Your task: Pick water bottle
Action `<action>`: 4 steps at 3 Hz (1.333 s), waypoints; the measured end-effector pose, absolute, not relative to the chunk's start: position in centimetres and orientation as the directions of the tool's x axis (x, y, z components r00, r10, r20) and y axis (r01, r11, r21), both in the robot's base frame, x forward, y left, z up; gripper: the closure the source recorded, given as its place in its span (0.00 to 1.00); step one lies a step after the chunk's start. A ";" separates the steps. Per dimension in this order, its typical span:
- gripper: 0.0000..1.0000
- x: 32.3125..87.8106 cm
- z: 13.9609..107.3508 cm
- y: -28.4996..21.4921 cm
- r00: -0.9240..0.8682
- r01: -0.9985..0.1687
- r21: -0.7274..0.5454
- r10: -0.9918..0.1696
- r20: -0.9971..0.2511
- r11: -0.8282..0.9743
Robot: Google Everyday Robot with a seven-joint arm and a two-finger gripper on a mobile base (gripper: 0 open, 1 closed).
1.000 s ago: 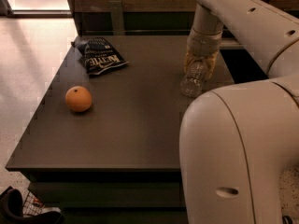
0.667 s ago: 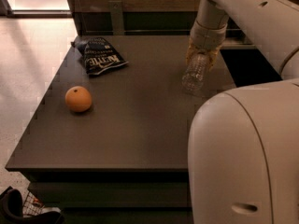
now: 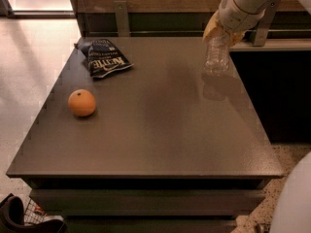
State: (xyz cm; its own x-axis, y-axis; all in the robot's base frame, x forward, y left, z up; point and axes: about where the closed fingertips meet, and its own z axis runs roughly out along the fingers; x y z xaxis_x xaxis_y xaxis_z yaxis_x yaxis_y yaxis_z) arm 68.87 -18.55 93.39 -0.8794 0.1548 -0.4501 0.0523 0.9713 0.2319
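The water bottle [image 3: 216, 56] is a small clear ribbed plastic bottle, hanging upright near the far right of the dark table [image 3: 155, 130], its base lifted off the top. My gripper [image 3: 219, 33] is shut on the bottle's upper part; the yellowish fingers [image 3: 210, 29] cover the cap and neck, so those are hidden. The white arm reaches in from the top right corner.
An orange [image 3: 81, 103] lies on the left of the table. A dark chip bag [image 3: 104, 57] lies at the far left. A wooden wall and metal rail run behind the table. A white part of my body [image 3: 296, 203] fills the bottom right corner.
The gripper has risen with the bottle, which now hangs above the table instead of resting on it. My white body has moved out of the foreground to the right.
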 end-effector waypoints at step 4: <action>1.00 64.5 99.7 -15.9 -0.586 -0.552 0.315 -0.090 -0.805 0.772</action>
